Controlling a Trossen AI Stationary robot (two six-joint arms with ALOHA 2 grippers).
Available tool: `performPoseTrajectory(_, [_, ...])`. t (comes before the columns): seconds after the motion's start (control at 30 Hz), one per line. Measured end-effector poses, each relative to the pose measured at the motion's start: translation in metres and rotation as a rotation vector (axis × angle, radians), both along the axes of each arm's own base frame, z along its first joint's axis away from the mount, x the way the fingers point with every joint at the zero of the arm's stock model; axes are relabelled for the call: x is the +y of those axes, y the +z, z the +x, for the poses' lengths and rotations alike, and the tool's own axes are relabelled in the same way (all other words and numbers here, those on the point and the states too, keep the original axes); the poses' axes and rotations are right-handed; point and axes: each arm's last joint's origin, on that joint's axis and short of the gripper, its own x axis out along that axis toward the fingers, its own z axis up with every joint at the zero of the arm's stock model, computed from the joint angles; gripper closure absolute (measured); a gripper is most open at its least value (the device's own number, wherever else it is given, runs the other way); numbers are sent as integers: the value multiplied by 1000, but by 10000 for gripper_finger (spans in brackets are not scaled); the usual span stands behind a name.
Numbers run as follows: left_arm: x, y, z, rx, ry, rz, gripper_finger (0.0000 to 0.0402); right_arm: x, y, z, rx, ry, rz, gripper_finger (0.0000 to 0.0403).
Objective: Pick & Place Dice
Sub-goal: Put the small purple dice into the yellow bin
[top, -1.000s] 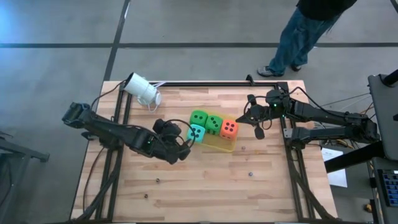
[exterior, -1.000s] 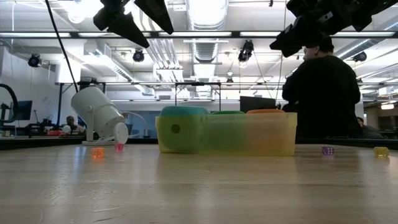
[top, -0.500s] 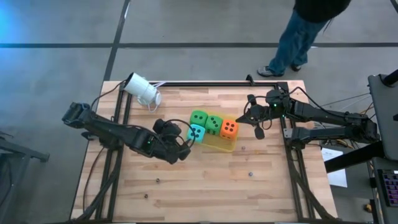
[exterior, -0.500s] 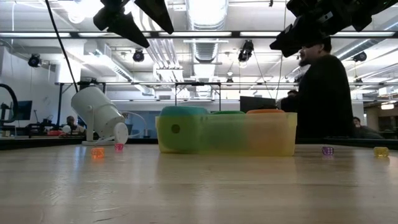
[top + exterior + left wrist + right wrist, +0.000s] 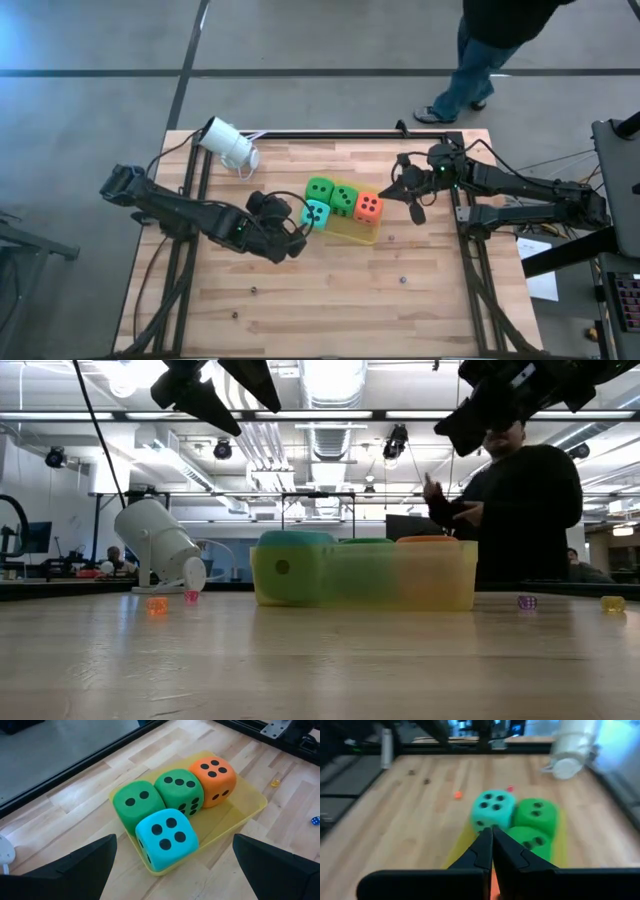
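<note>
4 dice (image 5: 172, 812) are seen packed touching inside the yellow tray (image 5: 245, 812) near the table's middle: 2 green, 1 teal (image 5: 316, 213), 1 orange-red (image 5: 368, 207), so the placing is judged essentially finished, with only a retreat of the arms called for next. The left gripper (image 5: 291, 240) is held spread wide and empty just beside the teal die, while the right gripper (image 5: 407, 192) is pressed closed on nothing, near the orange-red die

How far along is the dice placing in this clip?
It looks finished: the teal die, two green dice and orange die all sit in the yellow tray. Nothing is in hand; the left gripper is open beside the tray, the right gripper shut and empty.
</note>
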Motion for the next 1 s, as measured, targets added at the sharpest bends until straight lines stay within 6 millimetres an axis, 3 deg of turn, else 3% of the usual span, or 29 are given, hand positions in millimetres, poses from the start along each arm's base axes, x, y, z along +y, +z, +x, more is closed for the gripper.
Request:
performPoseTrajectory(0.13, [0,0,0,0,0,0,2,8,-4,-3,50,93,73,394])
performPoseTrajectory(0.33, [0,0,0,1,0,1,2,29,-2,-10,70,172,41,394])
performPoseTrajectory(0.67, [0,0,0,2,0,1,2,56,-9,-35,252,127,-72,394])
performPoseTrajectory(1.0, [0,0,0,2,1,1,2,59,-22,-32,388,74,-61,394])
